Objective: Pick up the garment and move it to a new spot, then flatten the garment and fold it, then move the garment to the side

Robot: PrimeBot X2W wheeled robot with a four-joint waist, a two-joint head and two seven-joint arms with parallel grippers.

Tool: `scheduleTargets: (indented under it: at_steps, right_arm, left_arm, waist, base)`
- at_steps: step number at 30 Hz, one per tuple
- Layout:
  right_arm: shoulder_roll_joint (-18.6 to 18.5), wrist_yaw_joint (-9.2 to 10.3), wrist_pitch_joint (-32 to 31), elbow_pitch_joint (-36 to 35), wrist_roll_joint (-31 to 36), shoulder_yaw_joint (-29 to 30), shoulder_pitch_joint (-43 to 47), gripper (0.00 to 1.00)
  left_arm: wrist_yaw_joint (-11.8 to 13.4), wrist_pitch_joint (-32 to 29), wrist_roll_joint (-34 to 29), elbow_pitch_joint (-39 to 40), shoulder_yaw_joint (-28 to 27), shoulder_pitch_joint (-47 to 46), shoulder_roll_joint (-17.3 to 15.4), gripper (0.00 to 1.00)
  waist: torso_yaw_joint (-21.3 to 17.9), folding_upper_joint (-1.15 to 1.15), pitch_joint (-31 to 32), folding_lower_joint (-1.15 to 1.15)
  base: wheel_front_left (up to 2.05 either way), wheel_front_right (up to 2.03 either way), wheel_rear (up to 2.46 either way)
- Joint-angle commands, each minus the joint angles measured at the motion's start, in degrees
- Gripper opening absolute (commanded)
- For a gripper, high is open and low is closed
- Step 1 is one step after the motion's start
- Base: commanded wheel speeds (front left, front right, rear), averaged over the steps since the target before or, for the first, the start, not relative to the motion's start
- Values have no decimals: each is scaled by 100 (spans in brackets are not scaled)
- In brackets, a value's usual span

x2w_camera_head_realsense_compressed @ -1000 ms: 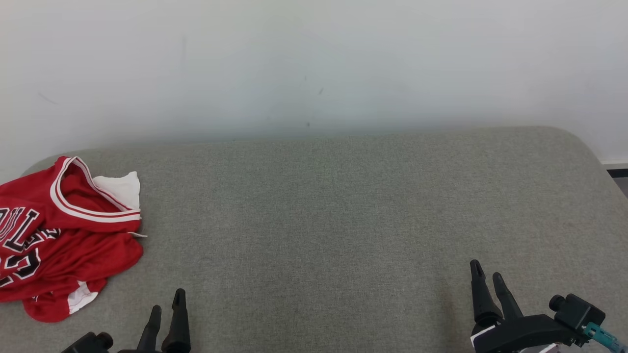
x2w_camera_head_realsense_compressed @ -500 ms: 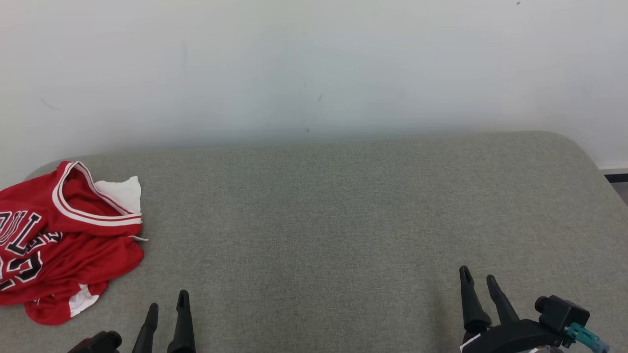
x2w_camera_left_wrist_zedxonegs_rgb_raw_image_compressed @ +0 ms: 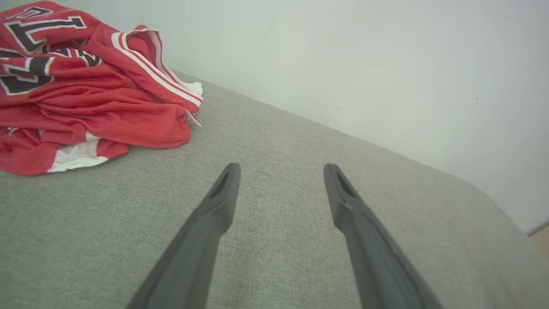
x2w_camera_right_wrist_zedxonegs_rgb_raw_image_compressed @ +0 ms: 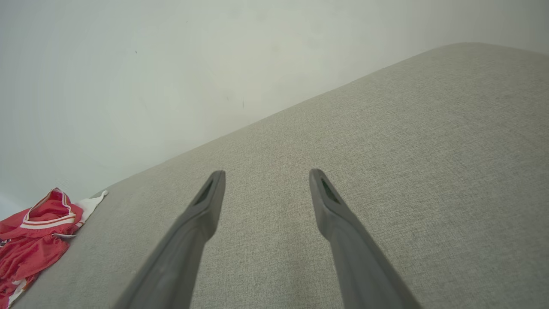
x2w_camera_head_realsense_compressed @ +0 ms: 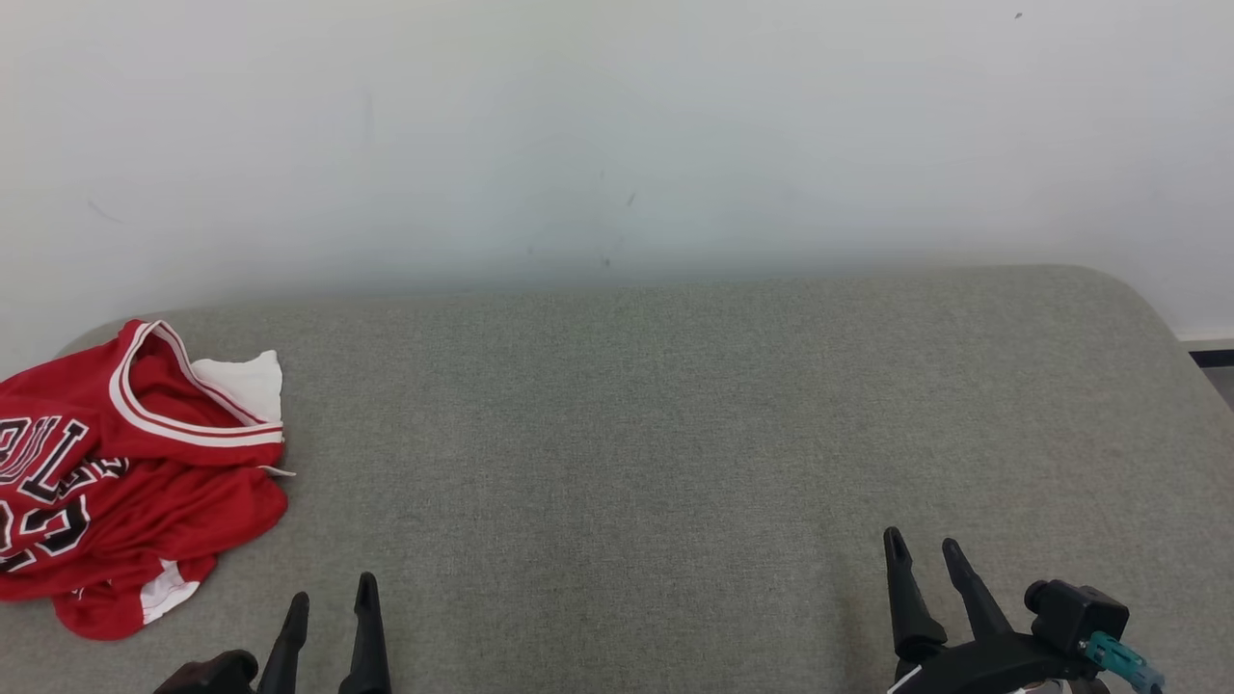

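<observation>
The garment [x2w_camera_head_realsense_compressed: 125, 482] is a red jersey with white trim and black lettering, lying crumpled at the far left of the grey cushioned surface [x2w_camera_head_realsense_compressed: 675, 414]. It also fills the upper left of the left wrist view as the garment [x2w_camera_left_wrist_zedxonegs_rgb_raw_image_compressed: 85, 86] and sits small at the lower left of the right wrist view as the garment [x2w_camera_right_wrist_zedxonegs_rgb_raw_image_compressed: 34, 231]. My left gripper [x2w_camera_head_realsense_compressed: 333, 598] stands open at the bottom left, just right of and nearer than the jersey, not touching it. At the bottom right my right gripper [x2w_camera_head_realsense_compressed: 924, 557] is open and holds nothing.
A pale wall [x2w_camera_head_realsense_compressed: 617, 125] rises directly behind the surface. The surface's rounded right corner [x2w_camera_head_realsense_compressed: 1147, 299] drops to a strip of floor [x2w_camera_head_realsense_compressed: 1217, 371]. Bare grey fabric stretches between the two grippers.
The whole head picture has shifted down a little, so the camera moved. Both grippers sit lower in the picture, and the right one has shifted left. The jersey lies as before.
</observation>
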State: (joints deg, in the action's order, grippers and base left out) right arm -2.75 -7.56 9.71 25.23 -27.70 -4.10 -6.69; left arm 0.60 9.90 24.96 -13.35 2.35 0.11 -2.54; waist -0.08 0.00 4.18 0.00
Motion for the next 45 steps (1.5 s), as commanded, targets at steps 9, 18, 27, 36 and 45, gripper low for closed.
scheduleTargets:
  at_steps: [9, 18, 27, 36, 45]
  right_arm:
    - [-17, 10, 170, 100, 519, -59, -103, 100]
    - [-18, 11, 279, 226, 874, -173, -155, 100]
    - [-18, 12, 383, 342, 1248, -231, -176, 100]
    - [-20, 13, 478, 438, 1597, -290, -192, 100]
    - [-20, 14, 548, 482, 1875, -348, -201, 100]
  left_arm:
    - [51, 162, -521, 7, 20, -2, -35, 100]
    - [88, 275, -928, -22, 46, 0, -39, 100]
    - [132, 379, -1175, -64, 19, 75, -43, 100]
    - [134, 470, -1343, -236, -55, 93, -45, 100]
    - [126, 533, -1459, -348, -51, 71, -48, 100]
  waist:
    - [13, 0, 40, 0]
    - [-10, 0, 81, 0]
    - [-22, 0, 120, 0]
    - [-13, 0, 153, 0]
    - [-19, 0, 185, 0]
  base:
    - [0, 0, 0]
    - [0, 0, 0]
    - [0, 0, 0]
    - [0, 0, 0]
    - [0, 0, 0]
